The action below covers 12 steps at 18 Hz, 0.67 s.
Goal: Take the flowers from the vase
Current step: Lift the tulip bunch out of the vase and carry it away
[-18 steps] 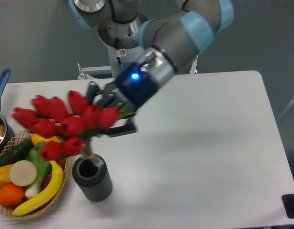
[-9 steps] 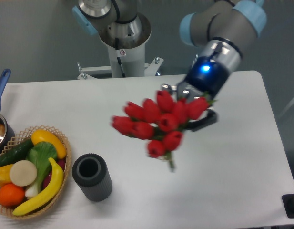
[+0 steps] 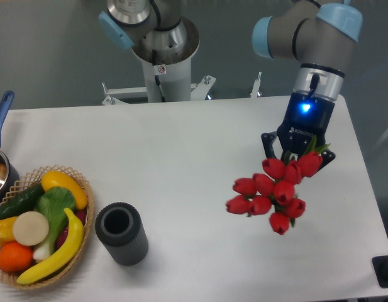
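The two dark fingers point(image 3: 269, 142) of the gripper point(image 3: 299, 150) are closed around the green stems and leaves of the bunch of red tulip buds point(image 3: 273, 192), gripping it high up, where the leaves meet the flower heads. One finger shows at the left of the bunch and the other at the right, with a few pointed green leaf tips poking out beside the right one. The buds hang below and slightly left of the fingers, spreading down in a loose cluster above the white bench point(image 3: 194, 163), over its right part. The lowest bud does not touch the bench.

Above the fingers, the gripper body shows a lit blue light, and the grey arm with pale blue joint caps point(image 3: 313, 31) rises from it to the top of the picture.

The short dark grey ribbed cylindrical vase point(image 3: 121, 233) stands upright well apart, near the front left of the bench, its round mouth open and bare of stems. Just left of it sits a woven wicker basket point(image 3: 80, 242) filled with colourful fruit and vegetables. A pot with a blue handle point(image 3: 0, 116) shows at the left edge.
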Motion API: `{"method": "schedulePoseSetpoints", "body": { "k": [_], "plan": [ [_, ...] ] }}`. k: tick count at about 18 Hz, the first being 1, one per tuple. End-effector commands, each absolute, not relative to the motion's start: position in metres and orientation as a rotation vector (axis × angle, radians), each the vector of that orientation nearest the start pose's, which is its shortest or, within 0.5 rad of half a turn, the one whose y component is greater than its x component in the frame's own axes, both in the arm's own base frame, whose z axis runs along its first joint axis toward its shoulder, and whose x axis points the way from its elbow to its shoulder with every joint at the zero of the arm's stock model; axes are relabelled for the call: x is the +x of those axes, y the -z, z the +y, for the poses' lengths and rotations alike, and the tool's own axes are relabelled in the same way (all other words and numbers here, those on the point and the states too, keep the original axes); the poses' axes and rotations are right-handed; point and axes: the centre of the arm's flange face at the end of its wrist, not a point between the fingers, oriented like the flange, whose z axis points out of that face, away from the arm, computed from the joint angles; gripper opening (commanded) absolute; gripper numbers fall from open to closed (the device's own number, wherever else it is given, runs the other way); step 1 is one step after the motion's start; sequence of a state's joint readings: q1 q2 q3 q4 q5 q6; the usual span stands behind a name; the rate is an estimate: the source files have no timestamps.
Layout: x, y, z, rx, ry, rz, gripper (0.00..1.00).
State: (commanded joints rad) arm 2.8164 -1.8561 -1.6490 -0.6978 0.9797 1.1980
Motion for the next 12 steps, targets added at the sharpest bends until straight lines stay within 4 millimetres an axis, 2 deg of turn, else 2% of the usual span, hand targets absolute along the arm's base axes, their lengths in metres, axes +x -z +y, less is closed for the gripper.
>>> {"method": "schedulePoseSetpoints", "body": {
  "k": [2,5,7,9,11,12],
  "plan": [
    [-0.519,-0.398,0.374,-2.476,-0.328,0.125,0.00],
    [-0.520,-0.388,0.369,-2.601,-0.388,0.210,0.03],
    [-0.512,-0.381,0.377,-2.670,-0.355,0.224,0.04],
    [-0.511,-0.359,0.370,-2.804,-0.328,0.202,0.04],
    [-0.496,-0.330,0.384,-2.935,-0.335,0.257,0.05],
    [-0.494,-0.323,0.391,-2.962,-0.342,0.278,0.05]
  ]
}}
